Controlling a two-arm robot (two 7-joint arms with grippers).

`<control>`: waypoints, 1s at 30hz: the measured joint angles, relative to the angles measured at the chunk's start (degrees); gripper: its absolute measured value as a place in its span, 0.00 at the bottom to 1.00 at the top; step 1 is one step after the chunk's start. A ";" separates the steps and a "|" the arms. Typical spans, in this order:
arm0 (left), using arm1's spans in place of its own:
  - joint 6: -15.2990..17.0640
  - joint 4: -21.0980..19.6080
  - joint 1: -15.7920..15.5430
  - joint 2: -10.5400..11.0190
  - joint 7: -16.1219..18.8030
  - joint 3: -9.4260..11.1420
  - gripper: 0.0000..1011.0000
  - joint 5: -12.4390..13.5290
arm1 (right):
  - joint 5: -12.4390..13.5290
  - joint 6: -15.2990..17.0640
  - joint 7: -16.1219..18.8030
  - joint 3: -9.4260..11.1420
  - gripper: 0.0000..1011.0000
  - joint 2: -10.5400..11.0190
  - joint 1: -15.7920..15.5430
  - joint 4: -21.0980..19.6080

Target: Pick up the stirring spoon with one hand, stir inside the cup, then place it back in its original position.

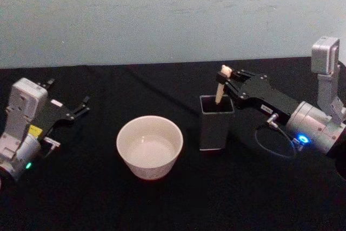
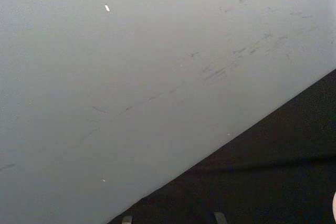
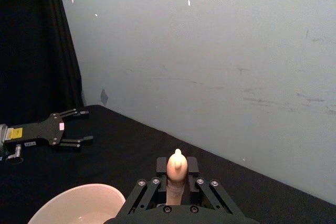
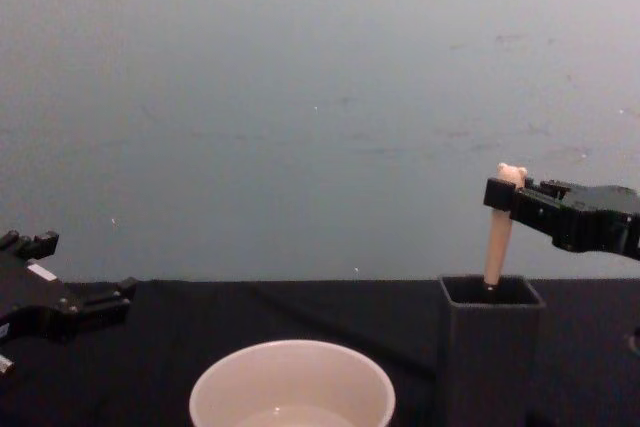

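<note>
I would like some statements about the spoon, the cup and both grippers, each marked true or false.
1. The stirring spoon stands in the dark holder. True.
2. The right gripper is at the spoon's handle. True.
3. The cup lies tipped over. False: it stands upright.
4. The left gripper holds the cup. False: it is open, resting apart from the cup.

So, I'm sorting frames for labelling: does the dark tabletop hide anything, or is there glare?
Head view: holder nearly merges with the black table; cup and stirring spoon stand out. Chest view: right gripper clear against the pale wall. No strong glare.
</note>
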 joint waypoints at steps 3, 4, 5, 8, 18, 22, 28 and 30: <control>0.00 0.00 0.00 0.00 0.00 0.00 0.99 0.00 | 0.41 0.06 -0.01 0.11 0.21 -0.02 -0.18 0.05; 0.00 0.00 0.00 0.00 0.00 0.00 0.99 0.00 | 0.64 0.08 -0.09 0.22 0.21 -0.07 -0.31 0.09; 0.00 0.00 0.00 0.00 0.00 0.00 0.99 0.00 | 0.77 0.08 -0.12 0.27 0.21 -0.10 -0.38 0.13; 0.00 0.00 0.00 0.00 0.00 0.00 0.99 0.00 | 1.18 0.15 -0.41 0.49 0.21 -0.20 -0.63 0.23; 0.00 0.00 0.00 0.00 0.00 0.00 0.99 0.00 | 2.00 0.85 -1.39 0.82 0.21 -0.34 -1.34 0.39; 0.00 0.00 0.00 0.00 0.00 0.00 0.99 0.00 | 2.07 1.14 -1.50 0.81 0.21 -0.29 -1.40 0.50; 0.00 0.00 0.00 0.00 0.00 0.00 0.99 0.00 | 2.19 1.75 -1.89 0.73 0.21 -0.23 -1.44 0.84; 0.00 0.00 0.00 0.00 0.00 0.00 0.99 0.00 | 2.21 1.92 -2.00 0.69 0.21 -0.29 -1.38 1.02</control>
